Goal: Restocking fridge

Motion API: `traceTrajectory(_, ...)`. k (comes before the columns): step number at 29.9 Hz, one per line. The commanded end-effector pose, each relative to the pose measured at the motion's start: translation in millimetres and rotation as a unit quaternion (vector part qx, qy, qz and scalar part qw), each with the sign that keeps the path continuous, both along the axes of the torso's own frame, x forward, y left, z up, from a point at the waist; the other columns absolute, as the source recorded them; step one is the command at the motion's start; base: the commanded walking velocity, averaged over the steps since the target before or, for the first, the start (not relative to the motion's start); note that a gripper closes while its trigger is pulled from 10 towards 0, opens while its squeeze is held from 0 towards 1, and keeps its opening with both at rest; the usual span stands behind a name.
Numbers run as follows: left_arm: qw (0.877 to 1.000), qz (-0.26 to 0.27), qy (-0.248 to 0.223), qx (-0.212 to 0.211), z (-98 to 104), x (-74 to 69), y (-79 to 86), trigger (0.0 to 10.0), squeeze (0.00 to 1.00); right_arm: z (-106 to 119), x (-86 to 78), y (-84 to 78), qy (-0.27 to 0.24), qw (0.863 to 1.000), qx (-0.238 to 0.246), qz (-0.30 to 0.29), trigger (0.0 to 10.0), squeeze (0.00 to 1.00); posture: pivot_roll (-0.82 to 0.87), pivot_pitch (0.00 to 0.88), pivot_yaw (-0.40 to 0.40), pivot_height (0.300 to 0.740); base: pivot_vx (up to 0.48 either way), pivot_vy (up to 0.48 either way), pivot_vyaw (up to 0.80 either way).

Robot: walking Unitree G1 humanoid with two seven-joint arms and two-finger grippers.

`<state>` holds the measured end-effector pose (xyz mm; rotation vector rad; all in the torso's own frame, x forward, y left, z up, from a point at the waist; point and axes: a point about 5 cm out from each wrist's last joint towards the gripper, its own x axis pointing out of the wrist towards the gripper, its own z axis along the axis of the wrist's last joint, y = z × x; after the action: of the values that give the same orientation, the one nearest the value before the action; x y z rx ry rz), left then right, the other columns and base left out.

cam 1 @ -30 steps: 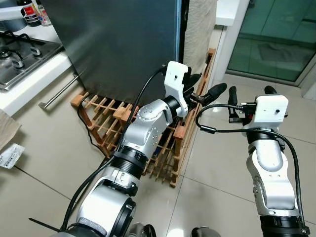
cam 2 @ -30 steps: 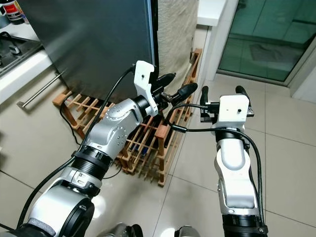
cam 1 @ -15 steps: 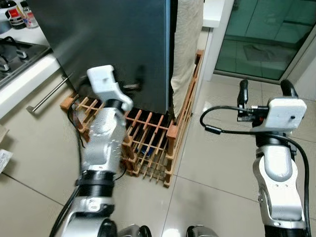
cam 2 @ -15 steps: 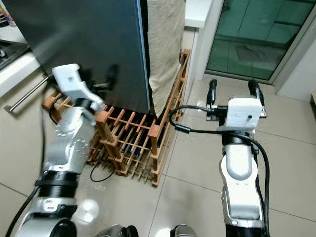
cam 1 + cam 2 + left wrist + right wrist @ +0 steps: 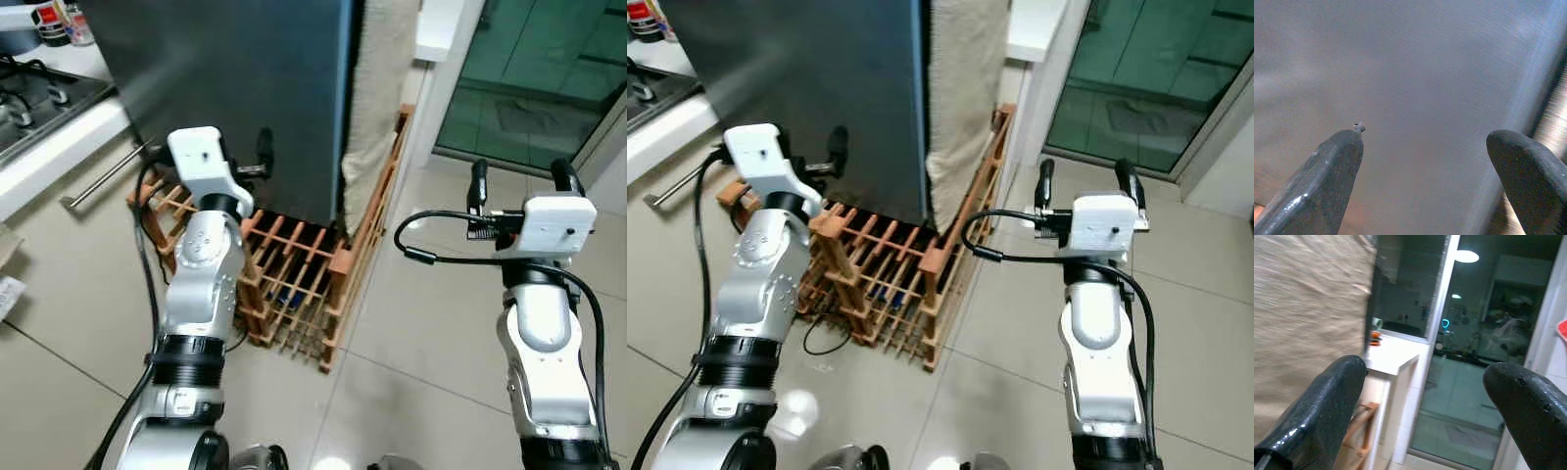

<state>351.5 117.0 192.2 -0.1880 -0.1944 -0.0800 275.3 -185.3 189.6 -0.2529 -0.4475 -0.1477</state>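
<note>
Left end effector (image 5: 1425, 161) apart, empty, near dark fridge door (image 5: 235, 88); right end effector (image 5: 1085, 178) likewise apart.

Head stereo pair looking down; wrist cameras along fingers (image 5: 1327, 181).

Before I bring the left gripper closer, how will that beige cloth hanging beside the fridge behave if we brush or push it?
The cloth hangs in loose folds beside the fridge, so it would probably give and swing, not resist. Its coarse weave might snag a finger. The left gripper, open, faces the fridge's steel door.
</note>
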Motion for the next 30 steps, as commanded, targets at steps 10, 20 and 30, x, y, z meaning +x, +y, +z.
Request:
traceTrajectory(10, 0.999, -0.027, 0.015, 0.018, -6, 3.5, -9.8, 10.0, 0.0, -6, 4.4, -1.4, 0.016, 1.0, -0.004, 0.001, 10.0, 0.04, -0.18, 0.04, 0.044, 0.74, 0.0, 0.0, -0.16)
traceTrajectory(20, 0.999, -0.036, 0.033, 0.012, 2, 20.2, -21.0, 10.0, 0.0, -7, 8.8, 4.7, 0.022, 1.0, -0.003, 0.019, 10.0, 0.04, -0.17, 0.039, 0.042, 0.74, 0.0, 0.0, -0.16)
traceTrajectory(30, 0.998, 0.033, -0.046, -0.009, 12, -29.8, 44.4, 10.0, 0.0, 27, -21.4, -1.4, -0.054, 0.999, 0.01, 0.001, 10.0, 0.04, -0.16, 0.032, 0.047, 0.74, 0.0, 0.0, 0.0)
